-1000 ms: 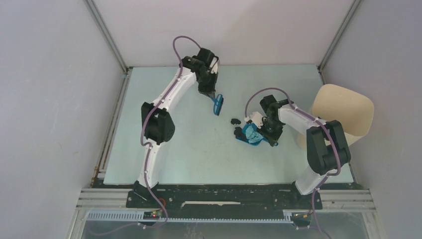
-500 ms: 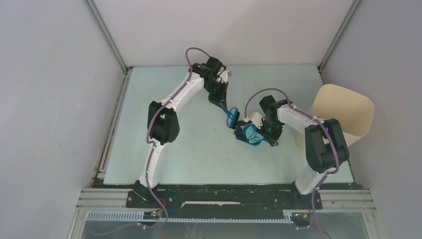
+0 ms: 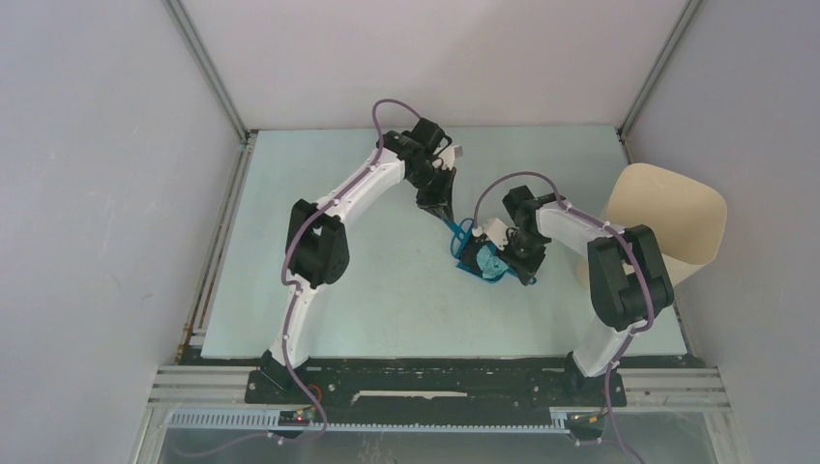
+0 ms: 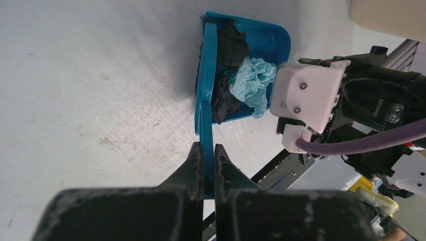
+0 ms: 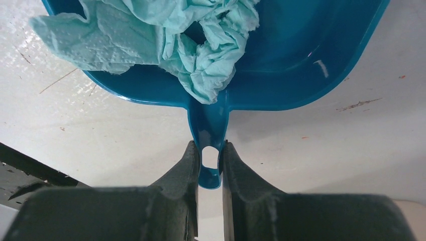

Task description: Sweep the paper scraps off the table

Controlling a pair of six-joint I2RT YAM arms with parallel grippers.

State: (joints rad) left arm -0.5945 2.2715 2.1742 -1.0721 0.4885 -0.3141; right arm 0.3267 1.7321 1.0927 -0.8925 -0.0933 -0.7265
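The left gripper (image 4: 206, 150) is clamping the flat handle of the blue plastic hand brush (image 4: 206, 70). Ahead of its jaws, the bristles are pressing crumpled light-blue and black paper scraps (image 4: 246, 83) into the blue plastic dustpan (image 4: 274, 42). The right gripper (image 5: 210, 150) is pinching that pan's looped handle, with the scraps lying just beyond its jaws, above the pale mint-green table (image 4: 75, 75). As I judge it, a harder shove is risking lumps spilling over the rim, or the pan twisting loose. No readable writing is showing.
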